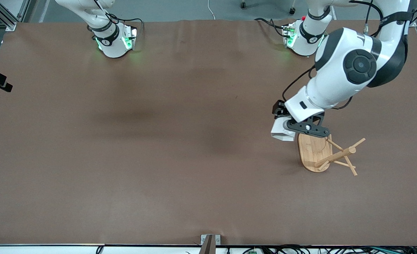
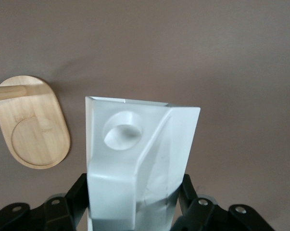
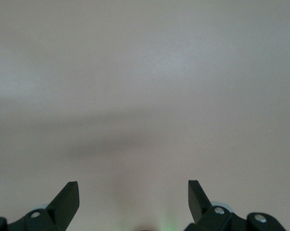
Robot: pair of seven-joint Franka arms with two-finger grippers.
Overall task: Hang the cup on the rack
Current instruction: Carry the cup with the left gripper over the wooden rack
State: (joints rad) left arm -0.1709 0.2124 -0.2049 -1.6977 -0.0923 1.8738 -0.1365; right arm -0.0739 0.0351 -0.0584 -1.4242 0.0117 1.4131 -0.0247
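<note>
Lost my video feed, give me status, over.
Left gripper shut on white faceted cup, over table beside light bamboo rack. Right gripper open, waiting. Nothing in the way.

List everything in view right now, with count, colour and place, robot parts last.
cup: one, white, faceted, handle hole visible; held in the air by the left gripper, over the table beside the rack's base.
rack: one, light bamboo, oval base with post and thin pegs; on the table toward the left arm's end.
table: one, brown surface, under everything.
left gripper: one, black fingers on a white arm, shut on the cup, over the table at the edge of the rack's base.
right gripper: one, black fingers, open, above bare table; the right arm waits.
</note>
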